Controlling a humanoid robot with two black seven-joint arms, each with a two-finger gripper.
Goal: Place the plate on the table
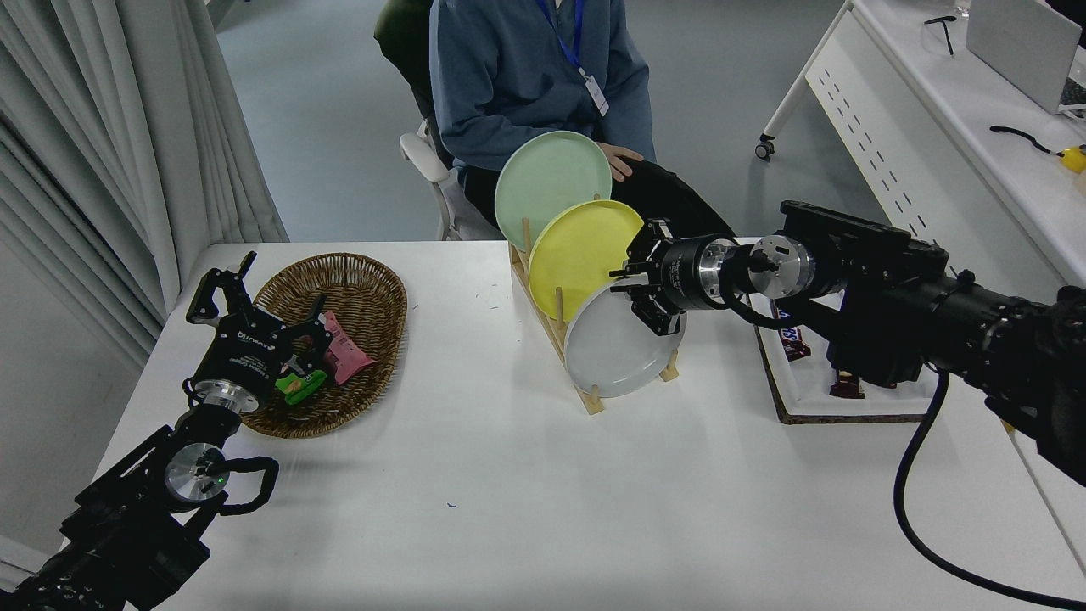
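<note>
A round, plain light-grey plate (618,356) with a shallow raised rim is seen standing on edge in the nearest slot of a wooden rack (585,392), leaning back towards a yellow plate (577,255) in the slot behind it. A pale green plate (550,180) is held in the farthest slot. The three plates look alike in size. The rack is set on the white bench (526,484), near its far edge.

The right arm is stretched in from the right edge, roughly level, with its wrist turned towards the rack. The right gripper (638,293) is placed at the grey plate's upper right rim; its fingers (649,316) are seen on either side of that rim, but whether they are clamped on it or merely around it cannot be told.

The left arm is parked at the lower left, and the left gripper (259,301) is held with its fingers spread apart over the left edge of a wicker basket (356,293), in which pink and green packets are seen.

A shallow tray (793,386) with wrapped bars is set under the right arm. A person in a blue top (526,76) is seated at the far side.
</note>
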